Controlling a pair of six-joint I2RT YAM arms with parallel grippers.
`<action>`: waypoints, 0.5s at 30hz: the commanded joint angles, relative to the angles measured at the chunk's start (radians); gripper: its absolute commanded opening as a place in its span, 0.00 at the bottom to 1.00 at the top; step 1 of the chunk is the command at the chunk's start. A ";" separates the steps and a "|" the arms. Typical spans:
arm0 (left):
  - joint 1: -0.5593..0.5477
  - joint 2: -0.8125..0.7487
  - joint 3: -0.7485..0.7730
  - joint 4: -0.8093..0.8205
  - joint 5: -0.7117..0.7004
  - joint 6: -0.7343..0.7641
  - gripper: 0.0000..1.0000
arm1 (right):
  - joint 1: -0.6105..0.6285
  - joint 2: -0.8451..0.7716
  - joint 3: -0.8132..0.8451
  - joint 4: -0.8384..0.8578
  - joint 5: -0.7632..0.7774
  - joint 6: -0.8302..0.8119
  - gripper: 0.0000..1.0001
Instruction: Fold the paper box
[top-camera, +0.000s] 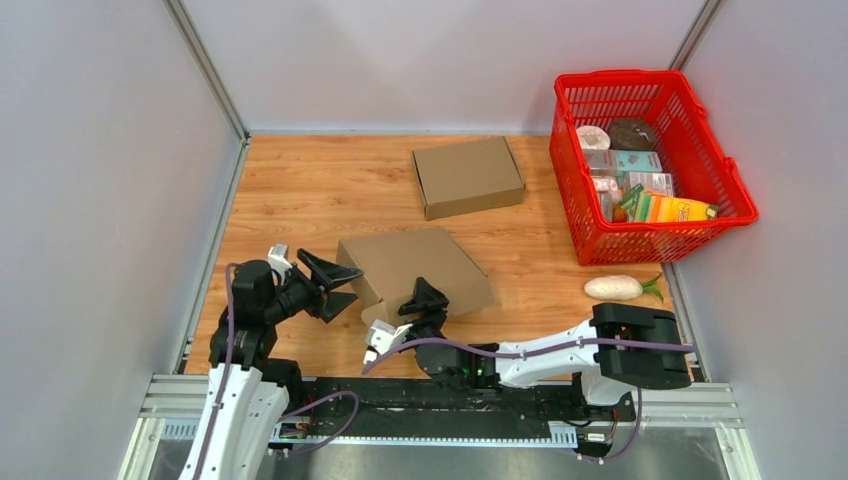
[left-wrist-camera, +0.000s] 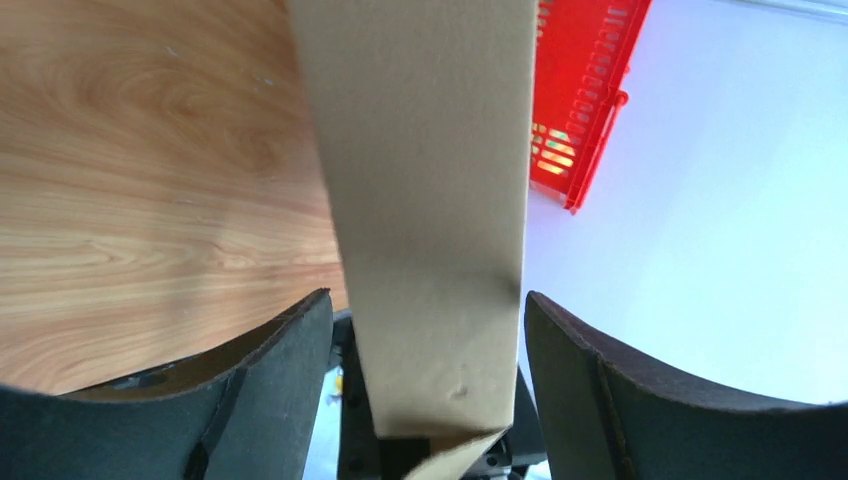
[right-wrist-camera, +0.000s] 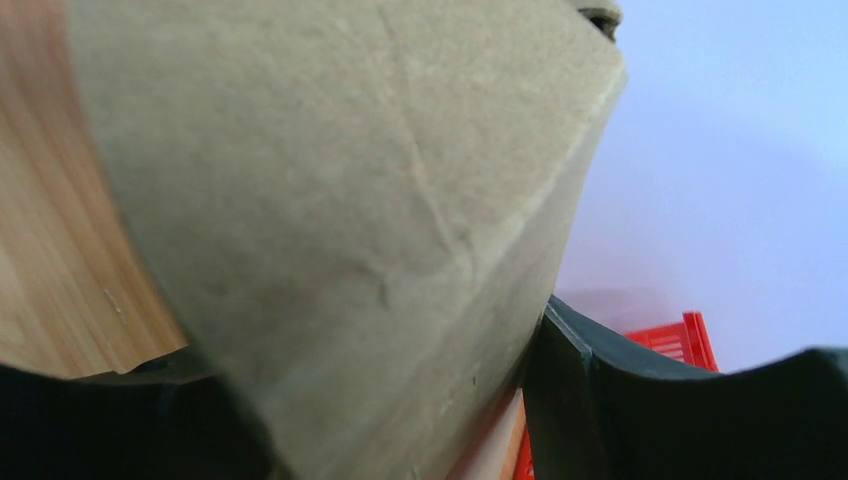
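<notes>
Box (top-camera: 415, 268) position relative to the two grippers. In the top view the box is seen over the table (top-camera: 300, 190), just ahead of the arm bases. Its near edge is laid roughly along the 9-to-3 o'clock line and its left edge along 11 to 5.

From the left gripper (top-camera: 352, 285) the box is found at 3 o'clock. From the right gripper (top-camera: 420, 303) it is found at 12 o'clock. Both grippers are placed at the box itself, the left at its left corner and the right on its near edge, so neither arm is judged the nearer.

In the left wrist view a flap (left-wrist-camera: 430, 200) is shown running from 12 to 6 o'clock between the fingers (left-wrist-camera: 285, 390). Daylight is left on either side, so these jaws are spread wide and nothing is gripped.

In the right wrist view the gap between the fingers (right-wrist-camera: 610, 400) is filled with cardboard, which is met by the 3 o'clock finger. Whether it is clamped cannot be told.

The fold is judged unfinished. The coming move is judged to turn on the flap's long axis, which the left jaws would have to close across, from 9 and 3 o'clock.
</notes>
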 joint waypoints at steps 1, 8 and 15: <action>0.020 -0.018 0.099 -0.201 -0.120 0.135 0.78 | 0.006 -0.039 -0.035 0.107 0.120 0.020 0.54; 0.037 -0.069 0.396 -0.376 -0.460 0.698 0.78 | 0.016 -0.217 0.212 -0.717 0.150 0.414 0.49; 0.037 -0.095 0.303 -0.020 -0.182 0.815 0.62 | -0.140 -0.158 0.712 -1.618 -0.399 0.793 0.51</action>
